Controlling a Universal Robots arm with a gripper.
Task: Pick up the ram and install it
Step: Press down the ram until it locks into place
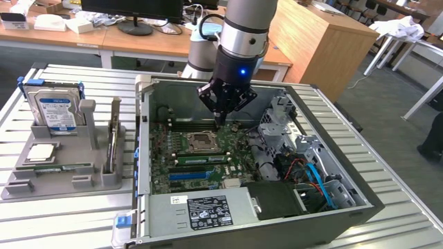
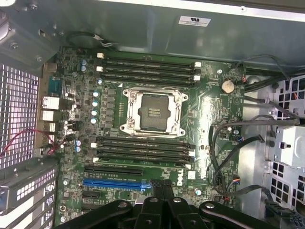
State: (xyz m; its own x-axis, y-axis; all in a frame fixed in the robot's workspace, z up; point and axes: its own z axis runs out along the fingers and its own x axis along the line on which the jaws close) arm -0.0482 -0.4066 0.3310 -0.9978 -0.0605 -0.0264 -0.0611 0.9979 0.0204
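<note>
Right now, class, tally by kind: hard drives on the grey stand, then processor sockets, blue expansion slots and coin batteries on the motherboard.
Hard drive: 1
Processor socket: 1
Blue expansion slot: 1
Coin battery: 1
Total: 4
</note>
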